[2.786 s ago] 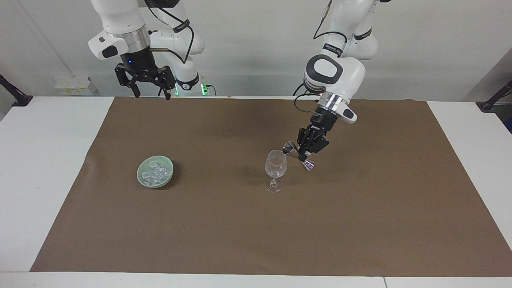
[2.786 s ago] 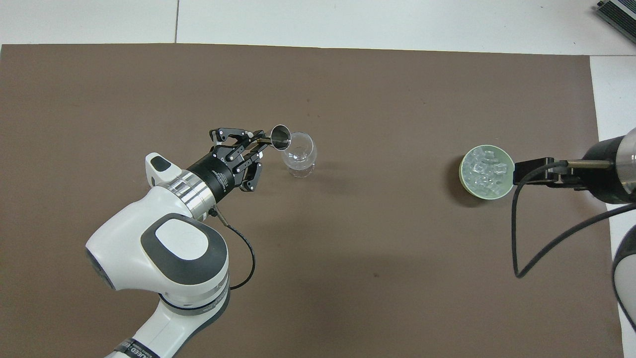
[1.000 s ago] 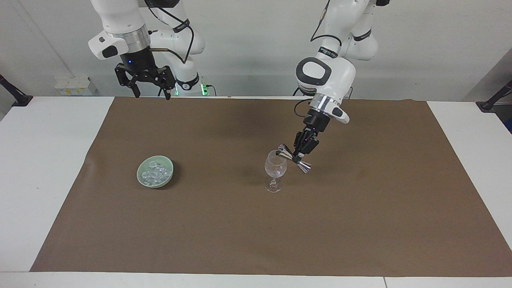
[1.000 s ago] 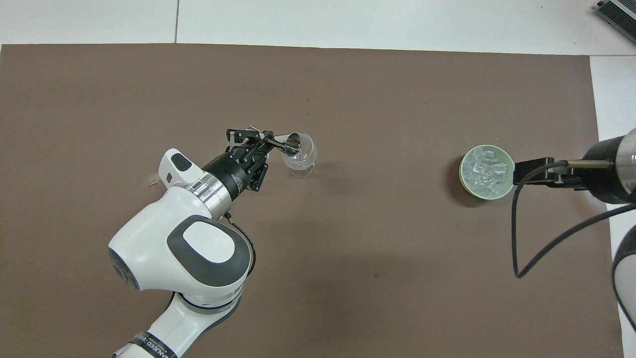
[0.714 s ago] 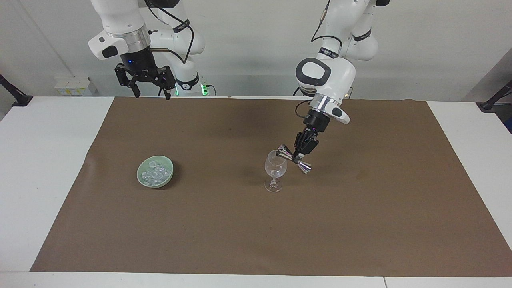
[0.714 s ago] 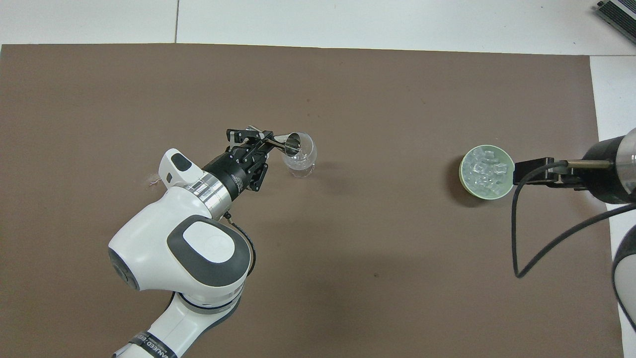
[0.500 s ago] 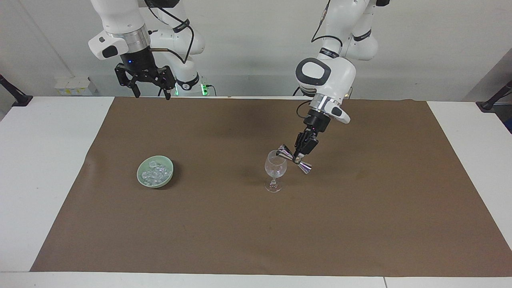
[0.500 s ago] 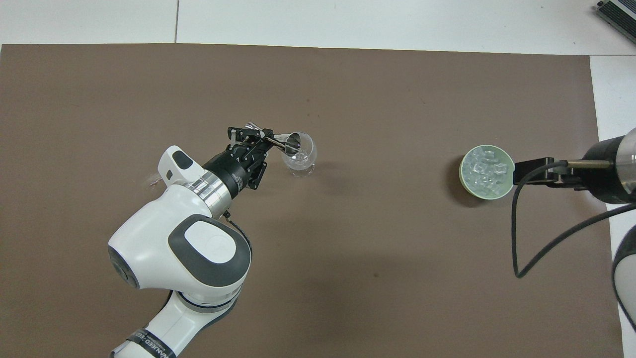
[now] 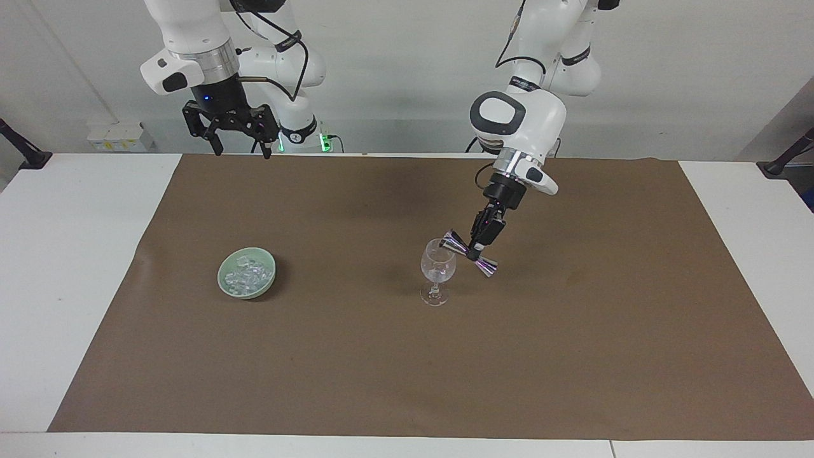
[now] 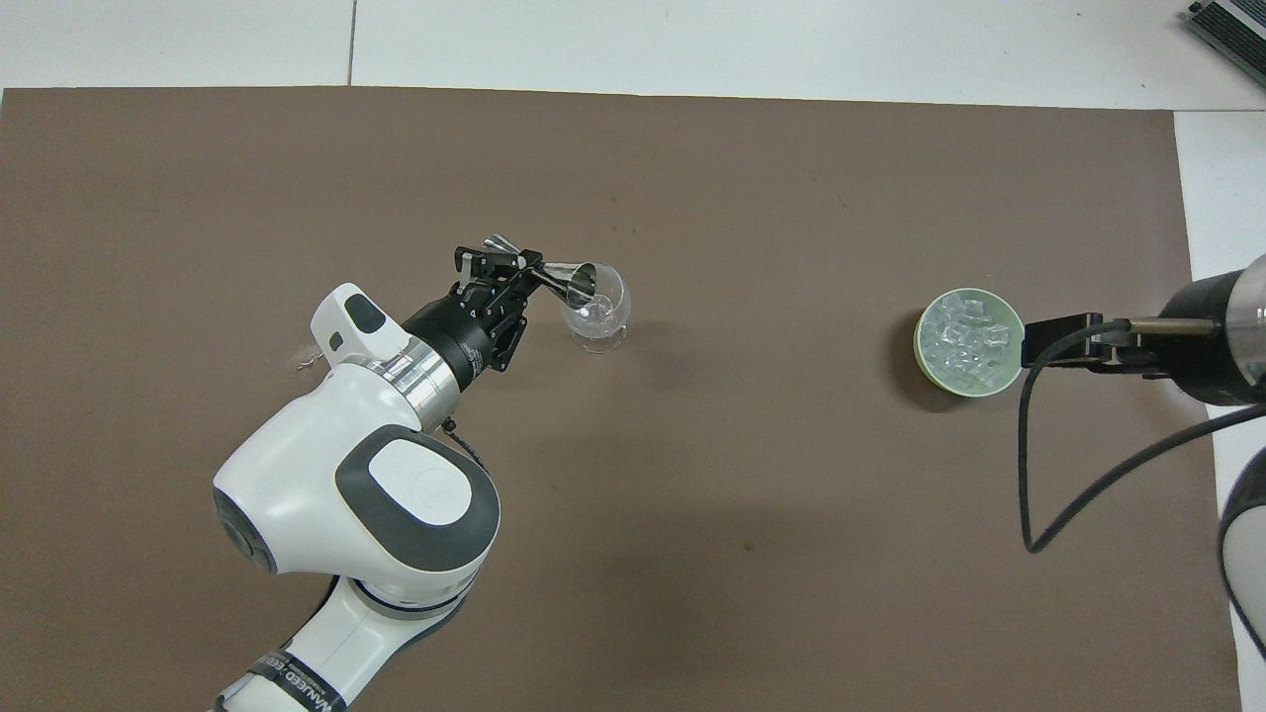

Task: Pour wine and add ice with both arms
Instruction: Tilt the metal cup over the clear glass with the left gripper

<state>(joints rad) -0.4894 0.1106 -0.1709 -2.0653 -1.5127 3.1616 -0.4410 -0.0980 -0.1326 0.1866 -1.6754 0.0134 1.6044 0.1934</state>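
A clear stemmed glass [image 9: 437, 270] [image 10: 595, 309] stands upright near the middle of the brown mat. My left gripper [image 9: 474, 250] [image 10: 528, 274] is shut on the waist of a silver double-ended jigger [image 9: 455, 241] [image 10: 572, 281]. The jigger is tipped on its side, with one mouth over the glass's rim. No wine is visible to me. The ice [image 9: 248, 275] [image 10: 964, 338] lies heaped in a pale green bowl [image 9: 220, 280] [image 10: 920, 348] toward the right arm's end. My right gripper [image 9: 238, 147] hangs open and empty, high over the robots' edge of the table, waiting.
The brown mat [image 9: 572, 350] covers most of the white table [image 9: 63, 254]. A black cable [image 10: 1024, 465] loops from the right arm beside the bowl. A small pale mark [image 10: 302, 364] lies on the mat by the left wrist.
The left wrist has rolled a little, tipping the jigger further toward the glass's mouth. The glass, bowl and right arm have not moved.
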